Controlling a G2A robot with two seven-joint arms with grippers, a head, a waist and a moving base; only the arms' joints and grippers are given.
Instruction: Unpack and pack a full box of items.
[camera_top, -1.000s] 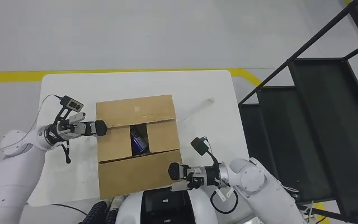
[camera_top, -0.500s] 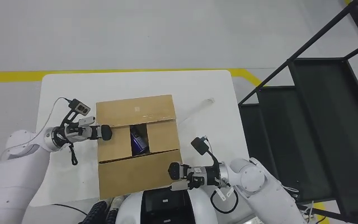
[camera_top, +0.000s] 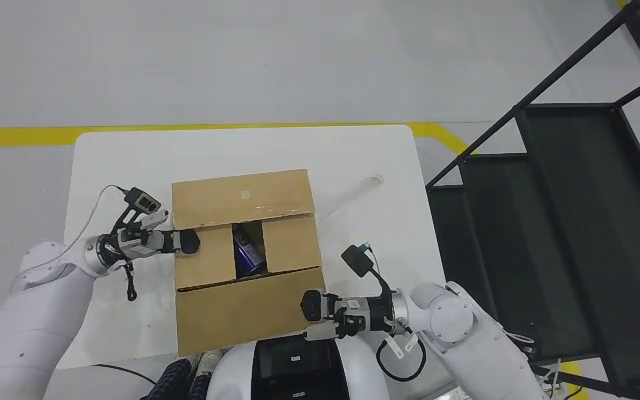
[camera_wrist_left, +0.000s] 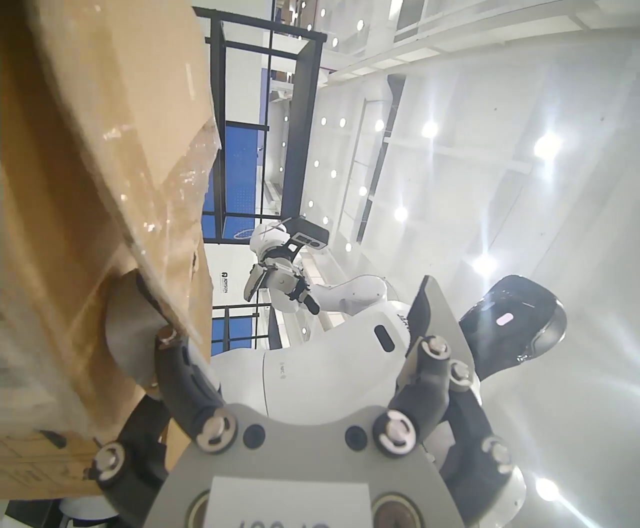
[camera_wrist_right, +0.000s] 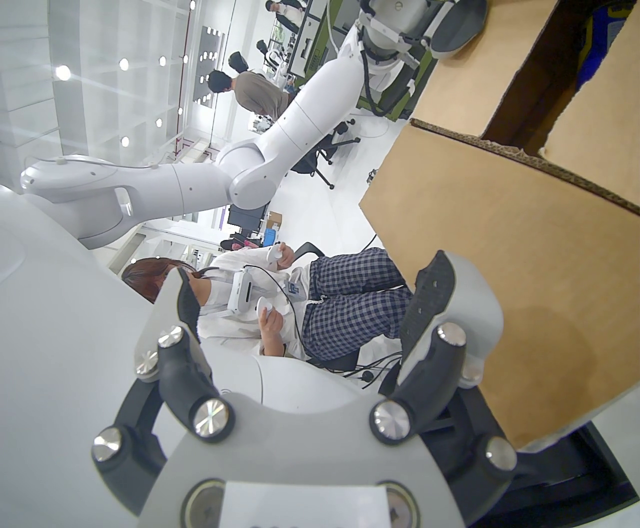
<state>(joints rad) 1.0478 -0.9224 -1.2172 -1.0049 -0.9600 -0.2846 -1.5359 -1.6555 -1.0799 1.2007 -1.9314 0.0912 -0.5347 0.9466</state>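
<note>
The right gripper (camera_top: 312, 305) sits nearest the robot, at the box's (camera_top: 245, 265) 5 o'clock corner. Its jaws are spread with nothing between them. One finger is just beside the right end of the near flap (camera_top: 250, 318); I cannot tell whether it touches. The cardboard box stands in the middle of the white tabletop (camera_top: 370, 150). Its near flap and far flap (camera_top: 240, 192) are folded inward over the side flaps. The left flap (camera_top: 205, 258) and right flap (camera_top: 292, 245) are folded inward. A dark gap between those two shows a blue item (camera_top: 250, 255) inside.

The left gripper (camera_top: 186, 240) is at the box's 9 o'clock side. Its jaws are wide apart and clamp nothing, with one finger against the taped edge of the far flap.

Farther off, at about 2 o'clock from the box, a clear tube (camera_top: 365, 187) lies alone on the tabletop. Beyond the tabletop's 12 o'clock edge a yellow line (camera_top: 40, 135) runs along the floor. A black stair frame (camera_top: 560, 200) stands at 3 o'clock.
</note>
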